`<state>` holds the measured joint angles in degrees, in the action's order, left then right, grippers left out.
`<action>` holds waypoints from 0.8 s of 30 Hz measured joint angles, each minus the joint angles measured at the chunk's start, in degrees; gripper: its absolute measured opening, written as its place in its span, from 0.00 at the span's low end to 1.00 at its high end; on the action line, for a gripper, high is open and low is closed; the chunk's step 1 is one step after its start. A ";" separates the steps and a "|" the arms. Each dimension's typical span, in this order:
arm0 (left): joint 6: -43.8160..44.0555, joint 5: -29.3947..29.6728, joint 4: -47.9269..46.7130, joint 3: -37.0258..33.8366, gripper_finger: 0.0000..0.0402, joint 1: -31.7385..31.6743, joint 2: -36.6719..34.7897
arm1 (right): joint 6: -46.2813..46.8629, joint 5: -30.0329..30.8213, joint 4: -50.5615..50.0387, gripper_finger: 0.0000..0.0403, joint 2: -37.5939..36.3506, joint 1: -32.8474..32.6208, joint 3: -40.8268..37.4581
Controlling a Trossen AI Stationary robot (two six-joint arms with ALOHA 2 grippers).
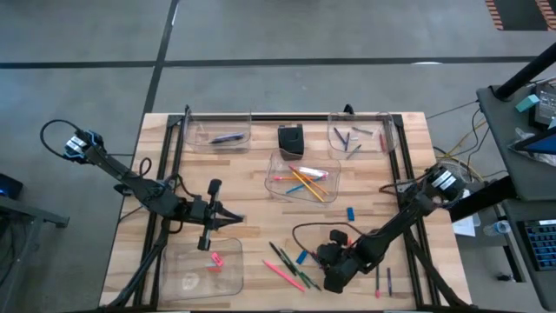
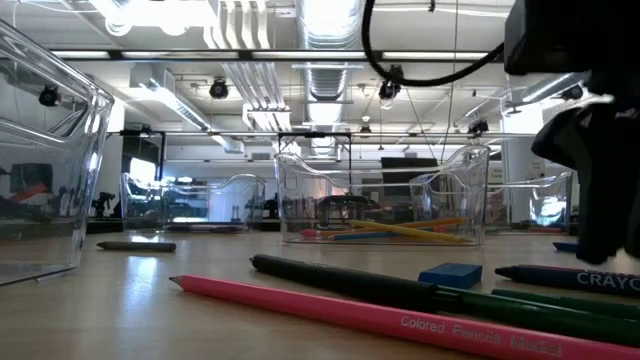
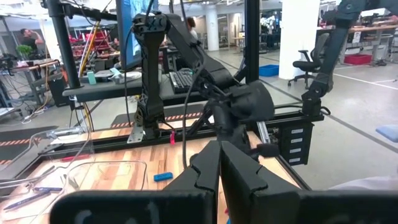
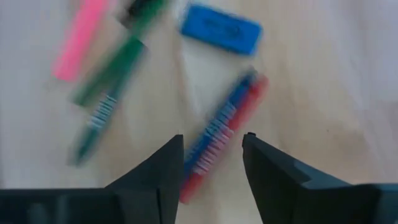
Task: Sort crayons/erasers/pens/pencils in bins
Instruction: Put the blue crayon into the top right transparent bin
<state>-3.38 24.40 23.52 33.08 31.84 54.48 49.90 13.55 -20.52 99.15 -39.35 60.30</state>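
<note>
While my right claw hangs low over the loose pile at the front of the table, its two fingers are spread apart and hold nothing. Right under the gap lie two thin sticks side by side, a blue crayon and a red crayon, touching each other. A blue eraser sits just past them, and a green pencil and a pink pencil lie off to one side.

I think I am at the step of picking up a crayon. Next I need to go down and squeeze, but the two crayons are so close that I may grab both or push one away.

My left claw waits near the front bin, which has pink erasers in it. Its fingers look pressed together with nothing between them. The middle bin holds pencils, and the far right bin holds dark sticks, where I think these crayons belong.

The writing on the crayons is too blurry to read, and my fingertips hide part of them.
</note>
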 joint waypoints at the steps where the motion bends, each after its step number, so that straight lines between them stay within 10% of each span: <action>1: 0.00 0.00 0.01 0.00 0.00 0.01 0.00 | 0.03 0.03 -2.58 0.38 1.14 0.00 1.06; 24: 0.00 -0.01 -0.01 -0.12 0.00 0.01 0.00 | 3.07 -2.58 -11.26 0.27 6.12 -0.35 1.86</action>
<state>-3.38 24.40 23.51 32.96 31.85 54.48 52.97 10.97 -31.78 105.27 -39.70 62.16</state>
